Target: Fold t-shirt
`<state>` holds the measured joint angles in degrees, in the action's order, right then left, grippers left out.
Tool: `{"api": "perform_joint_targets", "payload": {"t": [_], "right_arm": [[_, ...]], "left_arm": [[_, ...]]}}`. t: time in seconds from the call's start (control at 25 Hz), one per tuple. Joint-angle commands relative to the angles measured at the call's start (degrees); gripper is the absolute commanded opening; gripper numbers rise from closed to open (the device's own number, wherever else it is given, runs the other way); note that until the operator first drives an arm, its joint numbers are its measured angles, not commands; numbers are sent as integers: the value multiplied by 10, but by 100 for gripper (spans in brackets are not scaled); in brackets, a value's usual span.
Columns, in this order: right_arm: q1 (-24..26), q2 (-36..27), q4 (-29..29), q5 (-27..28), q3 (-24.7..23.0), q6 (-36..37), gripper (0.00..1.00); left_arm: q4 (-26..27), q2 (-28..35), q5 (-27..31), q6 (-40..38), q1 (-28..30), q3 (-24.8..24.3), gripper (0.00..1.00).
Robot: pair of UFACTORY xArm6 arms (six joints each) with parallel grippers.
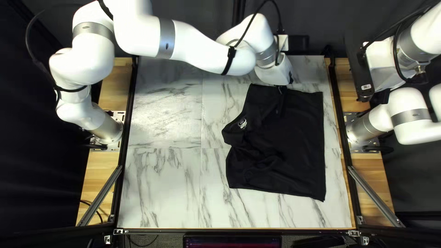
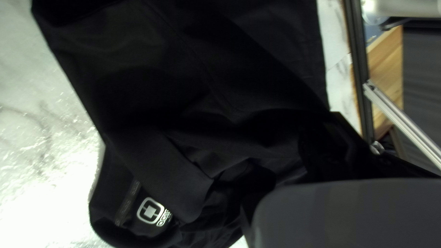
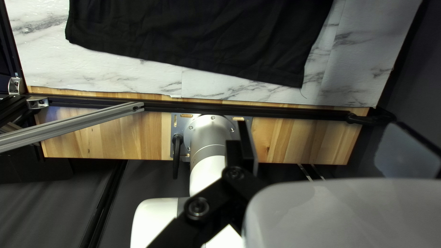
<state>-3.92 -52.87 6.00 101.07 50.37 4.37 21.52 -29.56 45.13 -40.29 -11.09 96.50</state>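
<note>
A black t-shirt [image 1: 279, 144] lies partly folded on the right half of the marble table [image 1: 165, 137], its collar with a small white logo [image 1: 242, 124] pointing left. My left arm reaches across the table, and my left gripper [image 1: 281, 86] sits at the shirt's far edge, shut on a bunched fold of it. The left wrist view is filled with the dark t-shirt [image 2: 193, 86] and shows the logo [image 2: 150, 210]; the fingers are hidden in the cloth. My right gripper [image 3: 320, 144] hangs open and empty off the table's right side, with the t-shirt's edge [image 3: 193, 31] well ahead of it.
Wooden strips [image 1: 365, 172] and slanted aluminium struts [image 1: 373, 198] flank the marble on both sides. The right arm's base [image 3: 206, 137] is bolted to the right strip. Bare marble lies left of and in front of the shirt.
</note>
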Motion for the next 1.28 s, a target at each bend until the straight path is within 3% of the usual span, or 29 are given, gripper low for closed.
{"api": "perform_joint_targets", "payload": {"t": [0.04, 0.16, 0.32, 0.36, 0.4, 0.44, 0.48, 0.64, 0.84, 1.0, 1.12, 1.28], "right_arm": [[0, 0, 0, 0, 0, 0, 100], [0, 0, 0, 0, 0, 0, 100], [0, 0, 0, 0, 0, 0, 100], [0, 0, 0, 0, 0, 0, 100], [0, 0, 0, 0, 0, 0, 100], [0, 0, 0, 0, 0, 0, 100], [0, 0, 0, 0, 0, 0, 100], [0, 0, 0, 0, 0, 0, 100], [0, 0, 0, 0, 0, 0, 100], [0, 0, 0, 0, 0, 0, 100], [0, 0, 0, 0, 0, 0, 100], [0, 0, 0, 0, 0, 0, 100]], "left_arm": [[-13, -83, 53, -28, 6, 102, 3], [-7, -136, 79, -30, 4, 169, 2], [7, -168, 77, -19, 0, 194, 3], [13, -172, 72, -14, 0, 193, 22], [15, -172, 69, -10, 1, 190, 68], [19, -169, 65, -4, 2, 184, 68], [21, -159, 60, 4, 4, 170, 100], [22, -81, 39, 31, 9, 75, 100], [3, 73, 7, 65, 18, -110, 100], [-7, 189, -17, 136, 31, -274, 100], [-36, 221, 3, 205, 66, -326, 100], [-79, 207, 55, 257, 89, -320, 100]]}}
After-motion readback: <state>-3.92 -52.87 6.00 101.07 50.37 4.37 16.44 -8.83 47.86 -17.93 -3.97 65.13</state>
